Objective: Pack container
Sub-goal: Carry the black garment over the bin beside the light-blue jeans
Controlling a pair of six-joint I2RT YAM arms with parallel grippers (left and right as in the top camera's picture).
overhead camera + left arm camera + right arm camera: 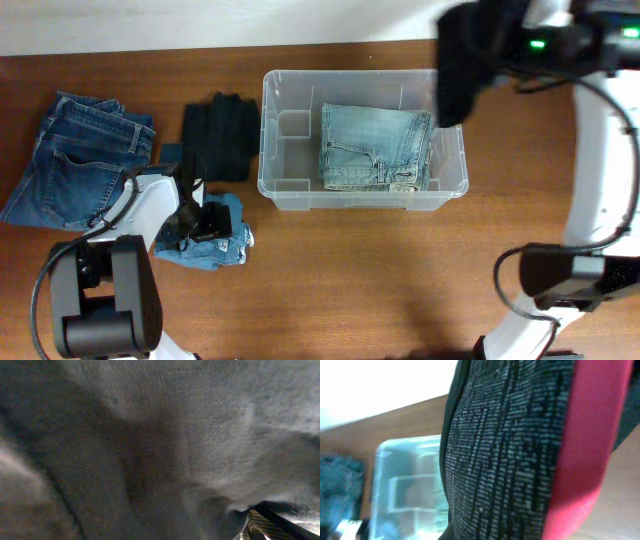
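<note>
Right up at the lens, a dark knit cloth [510, 450] with a red band fills the right wrist view. It hangs from the right gripper [497, 48], fingers clamped shut on it, high over the far right corner of the container [272, 130]. There is one container, sitting at the middle of the table [380, 270] toward the far edge, with one folded pair of light jeans [375, 148] lying inside. Out on the table are three more pieces: one black garment [222, 135] just left of the container, one pair of dark blue jeans [75, 160] at the far left, and one pale denim bundle [225, 248] near the front. The left gripper [205, 222] is down on that bundle, fingers spread wide, its camera smothered in grey fabric.
</note>
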